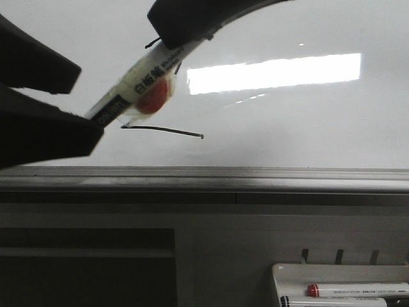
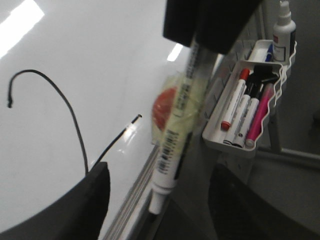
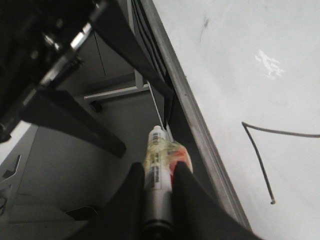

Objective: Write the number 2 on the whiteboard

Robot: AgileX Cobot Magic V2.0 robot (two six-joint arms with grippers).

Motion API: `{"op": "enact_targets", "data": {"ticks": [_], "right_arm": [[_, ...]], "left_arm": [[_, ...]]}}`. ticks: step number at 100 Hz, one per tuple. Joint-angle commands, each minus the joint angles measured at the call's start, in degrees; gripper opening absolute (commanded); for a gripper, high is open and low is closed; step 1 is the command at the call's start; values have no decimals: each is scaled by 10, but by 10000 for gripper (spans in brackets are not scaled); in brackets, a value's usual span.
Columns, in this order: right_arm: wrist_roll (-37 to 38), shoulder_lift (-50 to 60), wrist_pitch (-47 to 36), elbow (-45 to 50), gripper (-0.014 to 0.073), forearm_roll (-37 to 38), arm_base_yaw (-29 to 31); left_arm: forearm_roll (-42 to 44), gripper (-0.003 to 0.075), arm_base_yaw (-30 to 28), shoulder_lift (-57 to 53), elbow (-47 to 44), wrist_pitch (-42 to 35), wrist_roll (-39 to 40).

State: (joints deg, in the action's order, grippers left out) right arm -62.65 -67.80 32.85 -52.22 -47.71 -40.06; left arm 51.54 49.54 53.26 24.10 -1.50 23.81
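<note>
The whiteboard fills the upper front view, with its grey lower edge below. Only the base line of the black number 2 shows there; the marker hides the rest. Its curve and diagonal show in the left wrist view, and part shows in the right wrist view. My right gripper is shut on a white marker wrapped in yellowish tape with a red patch. It holds the marker slanted, well off the board. My left gripper is open, with the marker's lower end between its fingers, untouched.
A white wire marker tray hangs below the board, at the lower right, and holds several markers; it also shows in the front view. A spray bottle stands behind it. A bright light reflection lies on the board.
</note>
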Motion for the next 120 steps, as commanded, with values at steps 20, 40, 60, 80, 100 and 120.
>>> {"op": "enact_targets", "data": {"ticks": [20,40,60,80,100,120], "right_arm": [[-2,10,10,-26,-67,-12,-1],[-2,10,10,-26,-68,-12,-1],[-2,10,11,-29,-68,-14,-1],[-2,10,11,-30,-56,-35,-1],[12,10,3,-30,449,-35,-1],[12,37,-137,-30,531,-35,-1]], "left_arm": [[-6,366,3,43,53,-10,3],[-7,325,3,43,55,-8,3],[-16,-18,3,43,55,-9,3],[-16,-20,3,43,55,-10,3],[-50,-20,3,43,55,-16,3],[-196,-20,-7,43,55,-14,3]]}}
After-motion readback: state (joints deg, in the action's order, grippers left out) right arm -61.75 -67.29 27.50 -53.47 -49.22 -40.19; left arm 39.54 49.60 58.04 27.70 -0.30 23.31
